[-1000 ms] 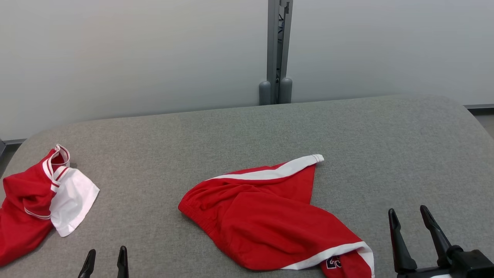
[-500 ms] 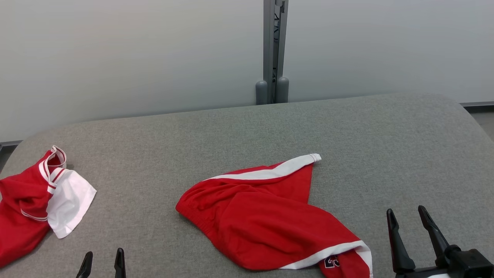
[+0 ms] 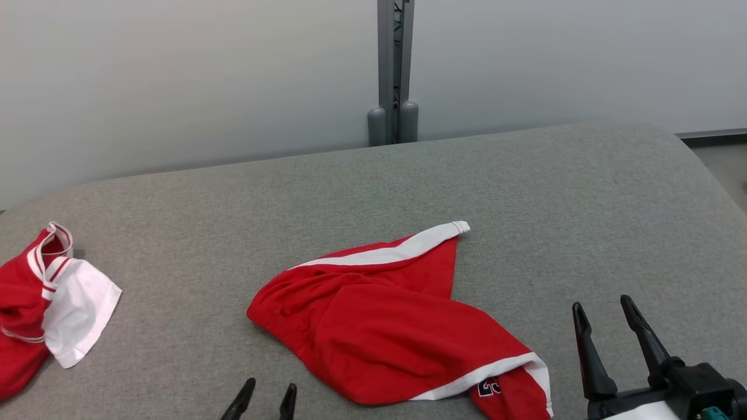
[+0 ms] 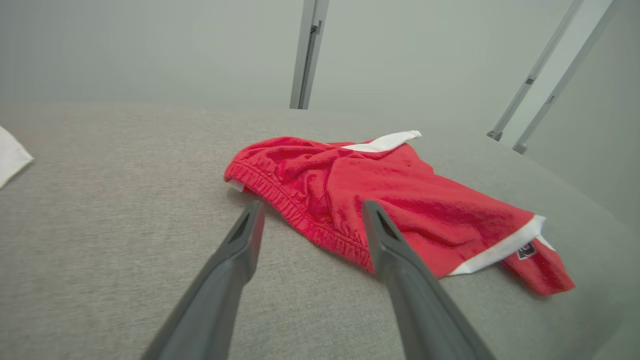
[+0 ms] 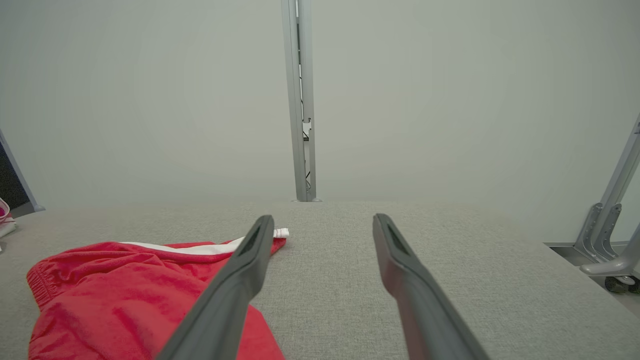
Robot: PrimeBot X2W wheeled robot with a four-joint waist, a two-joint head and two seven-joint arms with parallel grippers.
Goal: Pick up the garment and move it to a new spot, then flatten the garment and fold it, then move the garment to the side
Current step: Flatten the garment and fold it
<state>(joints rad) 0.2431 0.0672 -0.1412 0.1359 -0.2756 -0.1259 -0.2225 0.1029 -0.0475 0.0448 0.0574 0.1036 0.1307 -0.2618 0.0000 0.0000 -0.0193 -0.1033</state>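
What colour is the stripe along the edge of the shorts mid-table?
White stripe on red shorts; clearest in the head view.

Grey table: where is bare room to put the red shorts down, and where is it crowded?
Bare: the far strip of the grey table between the red shorts and the wall; the right end beyond the right gripper; the gap between shorts and the red-and-white garment. Crowded: near middle and left edge.
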